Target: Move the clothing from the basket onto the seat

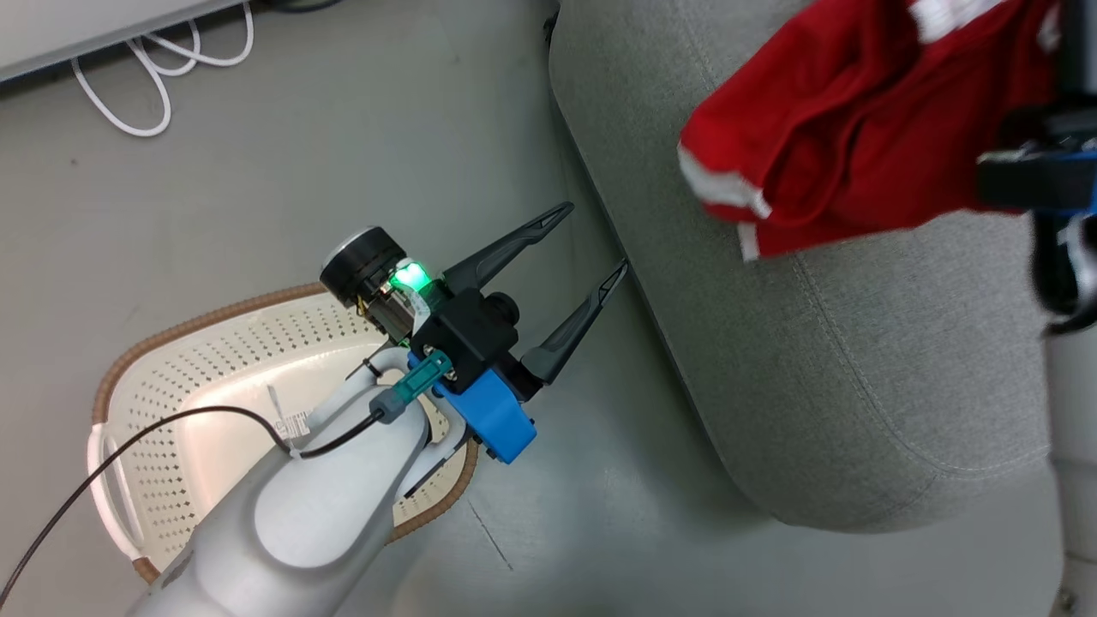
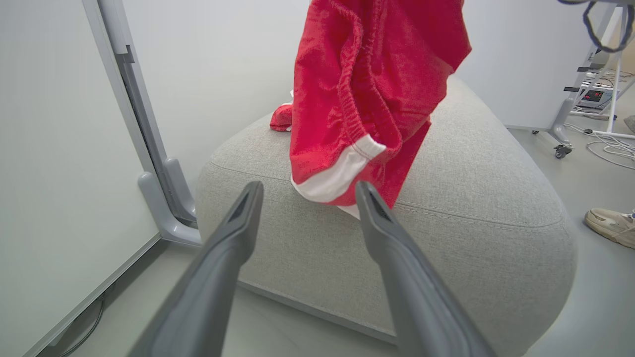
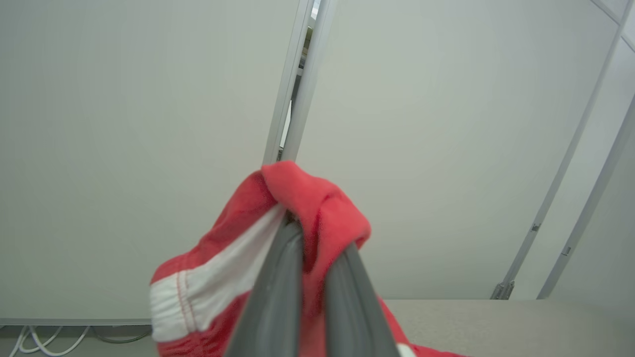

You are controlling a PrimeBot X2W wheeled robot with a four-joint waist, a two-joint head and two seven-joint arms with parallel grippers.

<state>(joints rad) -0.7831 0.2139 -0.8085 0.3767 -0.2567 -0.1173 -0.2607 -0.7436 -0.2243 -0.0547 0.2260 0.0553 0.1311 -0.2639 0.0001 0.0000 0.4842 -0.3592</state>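
The right gripper point(image 3: 311, 233) has its jaws clenched on a fold of a bright red garment point(image 3: 302, 198), pinching the cloth near a white panel. In the head view this red garment point(image 1: 857, 111) hangs bunched above the near corner of the light grey seat point(image 1: 857, 386), its white-striped hem pointing towards the floor gap. From the left wrist view the same garment point(image 2: 367, 89) droops with its elastic waistband and white band showing, and its lower edge reaches down to the seat point(image 2: 471, 198) top; whether it touches the fabric cannot be told. Behind it, a small bit of red cloth shows at the seat's top near the far edge.

The left gripper point(image 1: 597, 236) hovers over the grey floor between the basket point(image 1: 197, 321) and the seat, its jaws released and spread wide, grasping nothing. Its fingers point(image 2: 233, 238) point towards the seat's side, just below the hanging garment.

The cream perforated basket stands on the floor well apart from the seat, partly covered by the left forearm; a paper label point(image 1: 291, 424) shows on its floor. White cables point(image 1: 163, 51) loop on the floor by the wall. A pale shoe point(image 2: 612, 225) rests on the floor beside the seat.
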